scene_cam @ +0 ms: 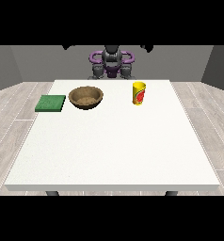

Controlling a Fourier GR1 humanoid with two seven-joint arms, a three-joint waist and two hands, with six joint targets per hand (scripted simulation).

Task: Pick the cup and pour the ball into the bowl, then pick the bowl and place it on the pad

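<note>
Front view: no hand visible anywhere over the table (109,155), so fingers cannot be judged, and no hand to place things by. Cup (139,93) upright toward the view's right, yellow with a red mark; ball not visible, presumably inside. Bowl (86,98) well apart toward the view's left, pad (51,103) just beside it, further left. Nothing gripped yet: first step not begun. Next calls for reaching to the cup with the arm at the view's right, closing round its side, keeping it upright.

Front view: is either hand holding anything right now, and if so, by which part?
Nothing is held. The cup, bowl and pad each sit alone on the table, and no hand is near them.
</note>
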